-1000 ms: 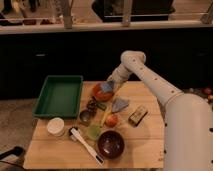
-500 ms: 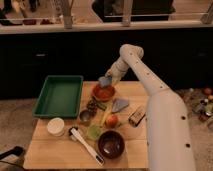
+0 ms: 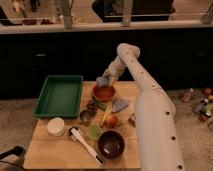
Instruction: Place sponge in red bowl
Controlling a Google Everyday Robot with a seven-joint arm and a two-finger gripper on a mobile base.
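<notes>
Hanging over the back part of the worktop [image 3: 50,152], the hand [image 3: 105,81] sits just above the far rim of the red bowl [image 3: 104,93]. It is closed on the sponge [image 3: 102,80], a small pale blue block that shows at the hand's tip. The sponge is in the air, just above the bowl and not touching it, roughly over the bowl's back edge rather than its middle. The white arm [image 3: 150,115] comes in from the right side and bends down to this spot.

The red bowl stands on the worktop just right of a green tray [image 3: 59,95], near the tray's far right corner. Just in front and to the right of the bowl lies a flat grey-blue wedge [image 3: 120,104]. In front of the bowl, towards the middle of the worktop, are a small metal cup [image 3: 85,116], an orange-red fruit [image 3: 112,120] and a pale green cup [image 3: 94,132]. A dark brown bowl [image 3: 111,143] stands near the front edge, with a long white-handled tool [image 3: 85,145] lying slantwise beside it on its left. A white tub [image 3: 55,126] stands in front of the tray.
</notes>
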